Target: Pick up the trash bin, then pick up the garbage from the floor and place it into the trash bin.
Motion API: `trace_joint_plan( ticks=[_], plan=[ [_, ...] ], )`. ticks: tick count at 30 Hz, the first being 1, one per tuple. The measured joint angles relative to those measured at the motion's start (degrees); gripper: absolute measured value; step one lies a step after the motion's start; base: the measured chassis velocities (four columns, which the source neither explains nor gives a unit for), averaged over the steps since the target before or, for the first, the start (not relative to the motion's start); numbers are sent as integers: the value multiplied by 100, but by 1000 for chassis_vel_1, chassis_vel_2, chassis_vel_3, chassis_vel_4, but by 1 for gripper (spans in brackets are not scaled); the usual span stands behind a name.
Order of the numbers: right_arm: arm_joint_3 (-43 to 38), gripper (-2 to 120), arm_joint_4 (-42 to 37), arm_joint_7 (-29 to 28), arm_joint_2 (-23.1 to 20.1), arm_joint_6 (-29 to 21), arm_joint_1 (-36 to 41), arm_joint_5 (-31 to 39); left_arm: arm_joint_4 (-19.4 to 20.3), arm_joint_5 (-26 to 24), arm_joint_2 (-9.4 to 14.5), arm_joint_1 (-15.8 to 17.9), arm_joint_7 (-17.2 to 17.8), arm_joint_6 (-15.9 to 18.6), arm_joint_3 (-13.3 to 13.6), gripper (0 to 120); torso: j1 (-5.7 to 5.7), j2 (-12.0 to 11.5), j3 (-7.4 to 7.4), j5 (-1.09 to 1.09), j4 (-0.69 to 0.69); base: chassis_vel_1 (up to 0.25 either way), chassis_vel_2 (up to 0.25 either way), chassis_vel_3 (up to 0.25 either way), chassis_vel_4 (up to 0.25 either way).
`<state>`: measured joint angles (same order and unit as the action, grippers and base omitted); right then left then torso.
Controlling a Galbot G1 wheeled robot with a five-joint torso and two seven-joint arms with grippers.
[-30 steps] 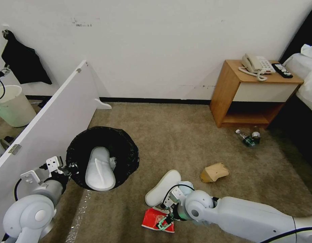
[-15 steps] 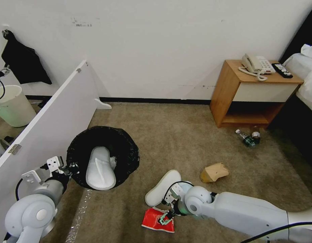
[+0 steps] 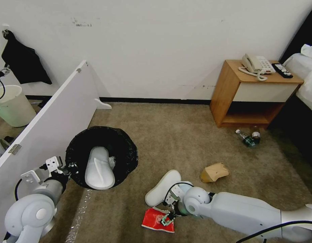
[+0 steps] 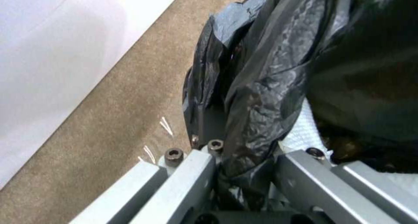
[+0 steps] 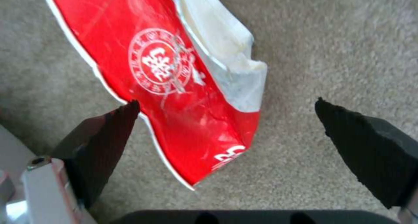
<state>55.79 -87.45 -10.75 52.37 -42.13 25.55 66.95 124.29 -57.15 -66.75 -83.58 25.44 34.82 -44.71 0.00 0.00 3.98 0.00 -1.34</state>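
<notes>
One round trash bin lined with crinkly black plastic (image 3: 102, 156) sits at the left beside a tilted white panel (image 3: 47, 128). The left gripper (image 3: 68, 167) is clamped on the near rim of the bin's black liner (image 4: 257, 106), its bent arm reaching in from the lower left corner. Two flat white slippers are in sight: one slipper (image 3: 99, 168) lies inside the bin with crumpled white tissue (image 3: 112, 162) next to it, the other slipper (image 3: 162, 187) lies on the brown carpet (image 3: 183, 141) near the middle. One red foil packet (image 3: 155, 220) lies flat on the carpet just in front of that slipper. The right gripper (image 3: 167, 218) is poised directly over the packet's edge, fingers (image 5: 365, 149) spread wide apart on either side of it, nothing held; the right arm stretches low across the floor from the lower right. Farther right lies one torn piece of brown cardboard (image 3: 214, 172). Two plastic bottles (image 3: 248, 137) rest together at the foot of one wooden bedside table (image 3: 245, 94).
</notes>
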Motion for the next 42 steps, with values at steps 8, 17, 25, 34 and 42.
trace_joint_plan(
  ticks=[8,17,25,34,42],
  plan=[
    [-19,100,223,62,111,0,20,-65,-53,-21,35,8,-18,-6,-1,0,0,0,0,0,0,0,0,0,0],
    [64,100,303,110,190,3,-196,-87,-90,-20,23,26,-47,-24,17,0,0,0,0,-1,0,0,0,0,0],
    [267,100,471,260,307,54,-476,-241,-128,-28,20,58,-66,-33,1,0,0,0,0,0,0,0,0,0,0],
    [389,100,608,344,459,96,-687,-312,-179,-41,42,85,-97,-53,-23,0,0,0,0,0,0,0,0,0,0],
    [503,100,742,410,690,137,-872,-315,-195,-55,45,82,-109,-63,-48,0,0,0,0,0,0,0,0,0,0]
  ],
)
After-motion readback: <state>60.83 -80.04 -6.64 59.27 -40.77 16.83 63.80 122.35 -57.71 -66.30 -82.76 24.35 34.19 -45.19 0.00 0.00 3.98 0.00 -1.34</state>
